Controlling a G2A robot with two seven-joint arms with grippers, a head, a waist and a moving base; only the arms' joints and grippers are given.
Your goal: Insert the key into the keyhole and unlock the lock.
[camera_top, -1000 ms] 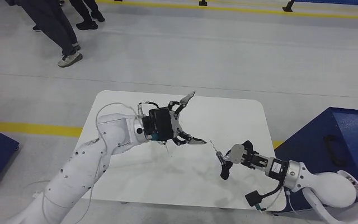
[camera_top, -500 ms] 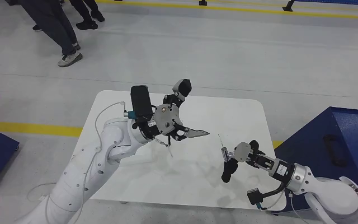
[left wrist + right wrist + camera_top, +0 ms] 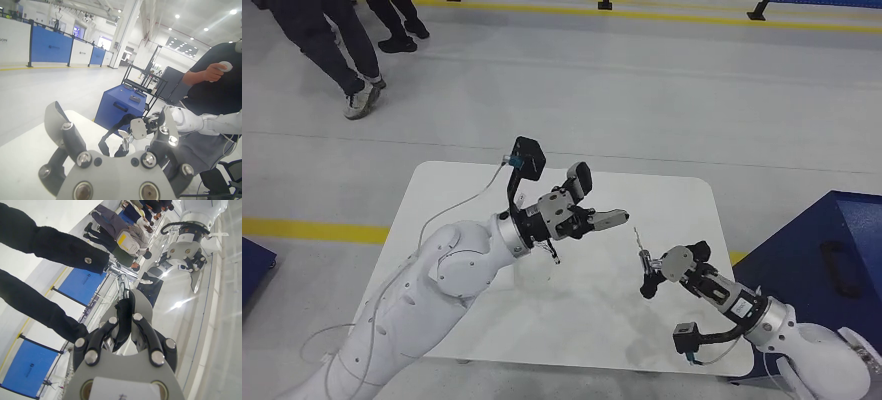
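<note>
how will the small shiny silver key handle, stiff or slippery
The small shiny silver metal key looks rigid and light. Its polished surface probably slips easily in a gripper. The black fabric strap beside it likely flops.

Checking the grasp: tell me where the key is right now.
The key is sticking out of the silver lock held by the right tool, above the table's right side in the top view, facing the open left tool across a gap.
</note>
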